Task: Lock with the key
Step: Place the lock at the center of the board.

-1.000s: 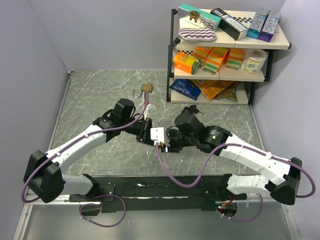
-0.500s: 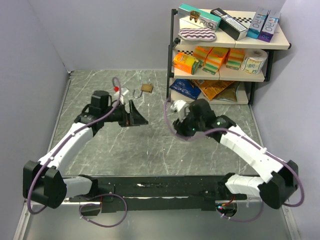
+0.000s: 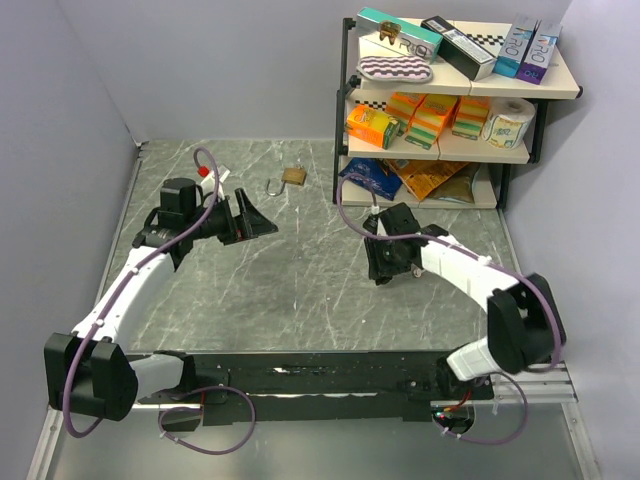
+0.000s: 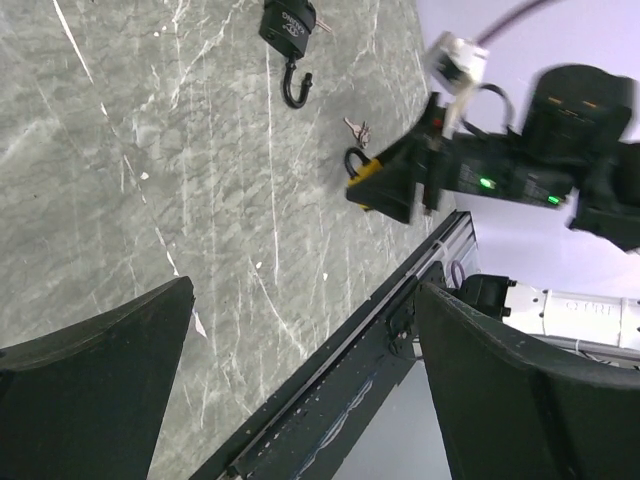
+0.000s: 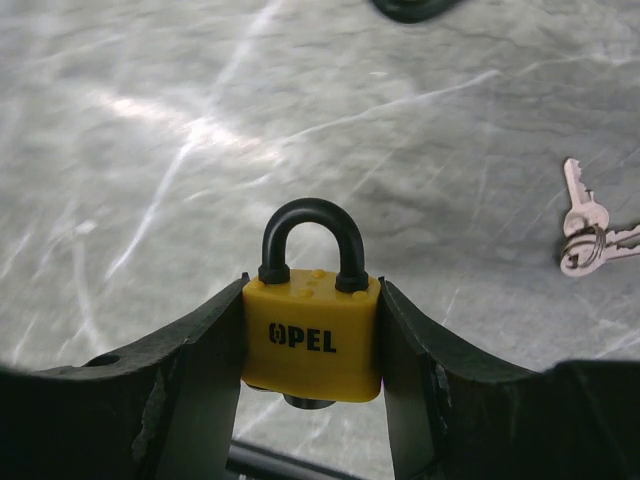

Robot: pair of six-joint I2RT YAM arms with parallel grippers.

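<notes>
surface: grey marbled top (image 3: 300, 280), pale walls behind it.
yellow padlock (image 5: 311, 340): "opel" in black on the body, black shackle seated in both holes, upright between the right fingers.
right end effector (image 5: 312, 290): clamped on the yellow padlock's two sides.
keys (image 5: 590, 225): small silver bunch on a ring, flat on the surface, apart from the yellow padlock.
second padlock (image 3: 293, 176): brass-coloured, shackle swung open, lying far back near the shelf.
left end effector (image 4: 305, 290): fingers wide apart, holding nothing.
shelf (image 3: 470, 90): three tiers; boxes on top, orange boxes and a paper roll in the middle, foil packets below.
</notes>
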